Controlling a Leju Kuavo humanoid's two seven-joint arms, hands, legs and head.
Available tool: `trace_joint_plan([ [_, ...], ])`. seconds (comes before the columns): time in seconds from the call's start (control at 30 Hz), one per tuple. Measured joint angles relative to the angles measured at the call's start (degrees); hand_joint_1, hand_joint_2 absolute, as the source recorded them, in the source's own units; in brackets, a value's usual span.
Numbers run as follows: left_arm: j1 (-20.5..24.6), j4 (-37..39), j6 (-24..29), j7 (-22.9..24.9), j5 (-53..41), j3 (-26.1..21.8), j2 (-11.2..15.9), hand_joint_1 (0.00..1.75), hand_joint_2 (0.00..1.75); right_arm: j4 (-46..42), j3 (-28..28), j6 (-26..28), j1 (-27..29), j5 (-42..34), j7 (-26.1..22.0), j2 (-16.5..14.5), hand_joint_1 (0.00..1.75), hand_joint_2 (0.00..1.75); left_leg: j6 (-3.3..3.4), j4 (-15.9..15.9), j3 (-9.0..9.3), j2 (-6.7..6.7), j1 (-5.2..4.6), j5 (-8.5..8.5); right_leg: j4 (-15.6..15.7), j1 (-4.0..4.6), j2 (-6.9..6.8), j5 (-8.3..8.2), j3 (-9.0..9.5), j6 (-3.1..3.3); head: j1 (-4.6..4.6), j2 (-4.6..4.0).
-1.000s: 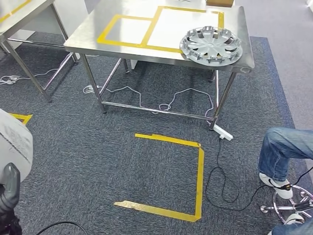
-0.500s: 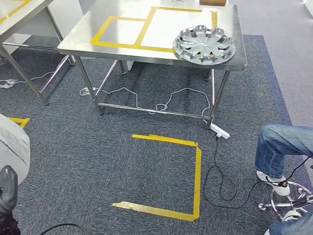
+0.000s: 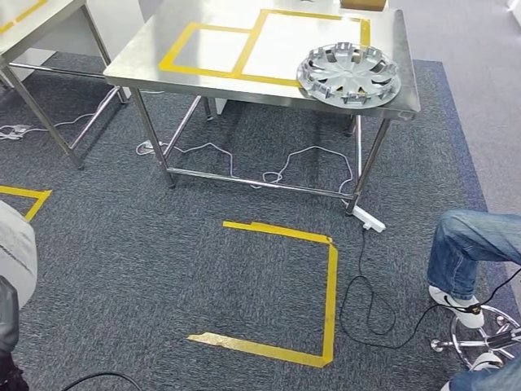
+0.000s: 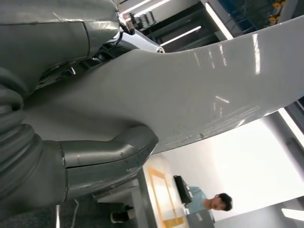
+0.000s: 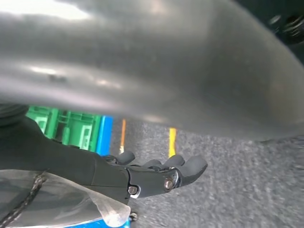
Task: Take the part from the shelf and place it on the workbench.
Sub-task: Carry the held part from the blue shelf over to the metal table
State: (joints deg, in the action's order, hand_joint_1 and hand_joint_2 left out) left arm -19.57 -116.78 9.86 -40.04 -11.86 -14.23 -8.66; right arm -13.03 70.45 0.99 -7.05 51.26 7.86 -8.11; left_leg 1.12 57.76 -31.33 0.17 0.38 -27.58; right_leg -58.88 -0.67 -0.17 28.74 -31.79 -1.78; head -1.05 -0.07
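We hold the part (image 4: pixel 201 90) in front of the workbench (image 3: pixel 184 61).
Left hand (image 4: pixel 71 161) grips it underneath; right hand (image 5: pixel 157 173) flat beneath, hold unclear.

Steel workbench (image 3: pixel 184 69) bears a silver wheel cover (image 3: pixel 348 74).

The left hand (image 4: pixel 71 142) grips a broad, glossy grey part (image 4: pixel 186 95), thumb (image 4: pixel 111 156) pressed against its smooth underside. Beyond it stands a table marked with yellow tape (image 4: pixel 161 199), with a person (image 4: pixel 211 204) just past it.
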Motion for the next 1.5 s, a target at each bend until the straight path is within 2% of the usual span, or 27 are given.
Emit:
trace_joint_plan([
  [0.1, 0.0, -0.6, -0.4, 0.0, 1.0, 0.0, 0.0, 1.75, 1.75, 0.0, 0.0, 0.0, 0.0, 0.0, -0.1, 0.0, 0.00, 0.00, -0.91, 0.1, -0.22, 0.01, -0.08, 0.06, 1.4, 0.15, 0.11, -0.08, 0.77, 0.77, 0.07, 0.00],
  [0.17, 0.0, -0.7, -0.5, 0.0, 1.3, 0.0, 0.0, 1.75, 1.75, 0.0, 0.0, 0.1, 0.1, -0.1, 0.0, 0.0, 0.00, 0.00, -1.49, 1.5, -0.69, -0.01, 0.09, -1.08, 1.6, 0.04, 0.09, -0.32, 0.82, 1.47, 0.16, 0.00],
  [0.2, 0.0, -0.8, -0.6, 0.0, 1.5, 0.0, 0.0, 1.75, 1.75, 0.0, 0.0, 0.1, 0.1, -0.1, 0.0, 0.0, 0.00, 0.00, -1.77, 3.7, -1.58, -0.02, 0.16, -2.56, 1.7, -0.05, 0.07, -0.42, 0.85, 1.83, 0.23, 0.00],
  [0.27, 0.0, -0.8, -0.9, 0.0, 1.6, -0.1, 0.1, 1.75, 1.75, 0.0, 0.0, 0.1, 0.1, -0.4, 0.0, 0.0, 0.00, 0.00, -2.14, 11.1, -4.68, -0.03, 0.21, -6.35, 1.7, 0.00, 0.04, -0.41, 0.83, 2.25, 0.39, 0.00],
  [0.3, 0.0, -0.9, -1.0, 0.0, 1.6, -0.2, 0.1, 1.75, 1.75, 0.0, 0.0, 0.1, 0.1, -0.6, 0.0, 0.0, 0.00, 0.00, -2.23, 14.5, -6.13, -0.03, 0.22, -7.59, 1.7, 0.04, 0.03, -0.39, 0.83, 2.31, 0.38, 0.00],
  [0.33, 0.0, -0.9, -1.2, 0.0, 1.6, -0.2, 0.1, 1.75, 1.75, 0.0, 0.0, 0.1, 0.1, -0.8, 0.0, 0.0, 0.00, 0.00, -2.24, 16.3, -6.89, -0.03, 0.22, -7.82, 1.7, 0.08, 0.05, -0.38, 0.86, 2.33, 0.39, 0.00],
  [0.37, 0.0, -0.9, -1.2, 0.0, 1.4, -0.2, 0.0, 1.75, 1.75, 0.0, 0.0, 0.1, 0.2, -1.1, 0.0, 0.0, 0.00, 0.00, -2.16, 15.9, -6.67, -0.03, 0.22, -6.89, 1.7, 0.10, 0.09, -0.37, 0.92, 2.33, 0.38, 0.00],
  [0.4, 0.1, -0.9, -1.3, 0.0, 1.3, -0.1, 0.0, 1.75, 1.75, 0.0, 0.0, 0.1, 0.2, -1.3, 0.0, 0.0, 0.00, 0.00, -2.00, 13.4, -5.50, -0.03, 0.21, -5.07, 1.7, 0.11, 0.15, -0.36, 1.01, 2.31, 0.39, 0.00],
  [0.47, 0.6, -0.8, -1.2, 0.0, 0.8, 0.1, 0.0, 1.75, 1.75, 0.0, 0.1, 0.1, 0.1, -1.8, 0.0, 0.0, 0.00, 0.00, -1.51, 5.9, -2.04, -0.11, 0.13, -1.29, 1.6, 0.22, 0.24, -0.30, 1.12, 2.17, 0.38, 0.00],
  [0.5, 0.9, -0.8, -1.0, 0.0, 0.6, 0.3, 0.0, 1.75, 1.75, 0.0, 0.1, 0.2, 0.1, -2.0, 0.0, 0.0, 0.00, 0.00, -1.27, 2.9, -0.77, -0.17, 0.05, -0.38, 1.5, 0.31, 0.25, -0.28, 0.99, 1.98, 0.37, 0.00],
  [0.57, 1.5, -0.8, -0.6, 0.0, 0.0, 0.9, 0.1, 1.75, 1.75, 0.0, 0.2, 0.4, 0.1, -2.3, -0.1, 0.0, 0.00, 0.00, -0.89, 0.5, -0.08, -0.28, -0.16, -0.30, 1.4, 0.44, 0.22, -0.37, 0.57, 1.39, 0.32, 0.00],
  [0.67, 2.1, -0.8, 0.1, 0.0, -0.6, 1.9, 0.2, 1.75, 1.75, 0.0, 0.4, 0.6, 0.1, -2.5, -0.1, 0.1, 0.00, 0.00, 0.01, 0.0, -0.18, -0.21, 0.07, 0.06, 0.7, 0.36, 0.22, 0.28, -0.11, 0.42, 0.22, 0.00],
  [0.73, 2.5, -0.8, 0.4, 0.0, -0.8, 2.5, 0.2, 1.75, 1.75, 0.0, 0.6, 0.6, 0.2, -2.6, -0.1, 0.1, 0.00, 0.00, 0.57, -0.3, -0.18, -0.08, 0.25, 0.27, -4.1, 0.26, 0.23, 3.13, -2.47, 0.01, 0.05, 0.00],
  [0.8, 2.8, -0.7, 0.5, 0.0, -0.9, 3.0, 0.3, 1.75, 1.75, 0.0, 0.6, 0.5, 0.2, -2.6, -0.1, 0.1, 0.00, 0.00, 0.78, -0.3, -0.31, 0.02, 0.21, 0.29, -11.6, 0.14, 0.22, 6.43, -6.07, -0.29, -0.04, 0.00],
  [0.83, 3.0, -0.7, 0.6, 0.0, -0.9, 3.1, 0.3, 1.75, 1.75, 0.0, 0.6, 0.4, 0.2, -2.6, -0.1, 0.1, 0.00, 0.00, 0.80, -0.2, -0.33, 0.06, 0.19, 0.29, -14.1, 0.08, 0.21, 7.00, -7.27, -0.42, -0.02, 0.00],
  [0.87, 3.1, -0.6, 0.6, 0.0, -0.9, 3.3, 0.3, 1.75, 1.75, 0.0, 0.6, 0.3, 0.3, -2.6, 0.0, 0.2, 0.00, 0.00, 0.80, -0.2, -0.31, 0.06, 0.19, 0.29, -14.4, 0.03, 0.20, 6.45, -7.47, -0.51, -0.06, 0.00],
  [0.9, 3.3, -0.5, 0.7, 0.0, -0.9, 3.6, 0.3, 1.75, 1.75, 0.0, 0.6, 0.1, 0.3, -2.6, 0.0, 0.2, 0.00, 0.00, 0.78, -0.2, -0.25, 0.04, 0.21, 0.27, -12.6, -0.02, 0.18, 4.90, -6.59, -0.52, -0.04, 0.00],
  [0.97, 3.7, -0.4, 0.7, 0.0, -0.9, 4.0, 0.4, 1.75, 1.75, 0.0, 0.6, -0.1, 0.2, -2.5, 0.1, 0.4, 0.00, 0.00, 0.52, -0.1, -0.09, 0.01, 0.16, 0.14, -4.8, -0.04, 0.06, 1.16, -2.76, -0.39, -0.05, 0.00],
  [1.03, 4.0, -0.4, 0.7, 0.0, -0.9, 4.2, 0.5, 1.75, 1.75, 0.0, 0.6, -0.2, 0.0, -2.5, 0.0, 0.4, 0.00, 0.00, -0.04, 0.1, -0.16, 0.01, -0.04, -0.01, 0.6, 0.04, 0.08, -0.31, 0.09, -0.03, 0.02, 0.00],
  [1.13, 4.3, -0.4, 0.8, 0.0, -1.0, 4.4, 0.6, 1.75, 1.75, 0.0, 0.6, -0.3, 0.1, -2.5, -0.1, 0.4, 0.00, 0.00, -0.96, 0.3, -0.27, 0.02, -0.02, -0.04, 1.4, 0.12, 0.20, -0.32, 0.59, 0.79, 0.04, 0.00],
  [1.2, 4.4, -0.4, 0.9, 0.0, -1.0, 4.6, 0.7, 1.75, 1.75, 0.0, 0.6, -0.3, 0.1, -2.4, 0.0, 0.5, 0.00, 0.00, -1.55, 2.2, -0.96, 0.00, 0.11, -1.56, 1.7, -0.04, 0.16, -0.51, 0.69, 1.55, 0.23, 0.00],
  [1.3, 4.5, -0.4, 0.9, 0.0, -1.0, 4.6, 0.8, 1.75, 1.75, 0.0, 0.7, -0.3, 0.1, -2.4, -0.1, 0.5, 0.00, 0.00, -2.10, 12.6, -5.39, -0.01, 0.22, -6.84, 1.7, -0.05, 0.11, -0.52, 0.72, 2.11, 0.48, 0.00],
  [1.33, 4.4, -0.3, 0.9, 0.0, -1.0, 4.7, 0.8, 1.75, 1.75, 0.0, 0.7, -0.3, 0.1, -2.4, -0.1, 0.5, 0.00, 0.00, -2.16, 15.6, -6.71, -0.01, 0.23, -7.77, 1.7, -0.01, 0.11, -0.50, 0.74, 2.14, 0.46, 0.00],
  [1.37, 4.4, -0.3, 1.0, 0.0, -1.0, 4.8, 0.8, 1.75, 1.75, 0.0, 0.7, -0.2, 0.1, -2.4, -0.1, 0.5, 0.00, 0.00, -2.14, 16.6, -7.16, -0.01, 0.23, -7.50, 1.7, 0.01, 0.13, -0.48, 0.78, 2.16, 0.47, 0.00],
  [1.4, 4.4, -0.2, 1.0, 0.0, -1.0, 4.9, 0.8, 1.75, 1.75, 0.0, 0.7, -0.2, 0.2, -2.4, -0.1, 0.5, 0.00, 0.00, -2.05, 15.4, -6.65, -0.01, 0.23, -6.20, 1.7, 0.02, 0.17, -0.46, 0.87, 2.15, 0.47, 0.00],
  [1.47, 4.3, -0.2, 1.1, 0.0, -1.2, 5.3, 1.0, 1.75, 1.75, 0.0, 0.7, -0.2, 0.2, -2.5, -0.1, 0.5, 0.00, 0.00, -1.67, 8.2, -3.43, -0.03, 0.21, -2.03, 1.7, 0.02, 0.25, -0.37, 1.08, 2.04, 0.48, 0.00],
  [1.5, 4.2, -0.2, 1.1, 0.0, -1.3, 5.4, 1.1, 1.75, 1.75, 0.0, 0.7, -0.2, 0.2, -2.5, -0.1, 0.5, 0.00, 0.00, -1.47, 4.5, -1.84, -0.05, 0.15, -0.69, 1.6, 0.14, 0.30, -0.29, 1.06, 1.88, 0.47, 0.00],
])
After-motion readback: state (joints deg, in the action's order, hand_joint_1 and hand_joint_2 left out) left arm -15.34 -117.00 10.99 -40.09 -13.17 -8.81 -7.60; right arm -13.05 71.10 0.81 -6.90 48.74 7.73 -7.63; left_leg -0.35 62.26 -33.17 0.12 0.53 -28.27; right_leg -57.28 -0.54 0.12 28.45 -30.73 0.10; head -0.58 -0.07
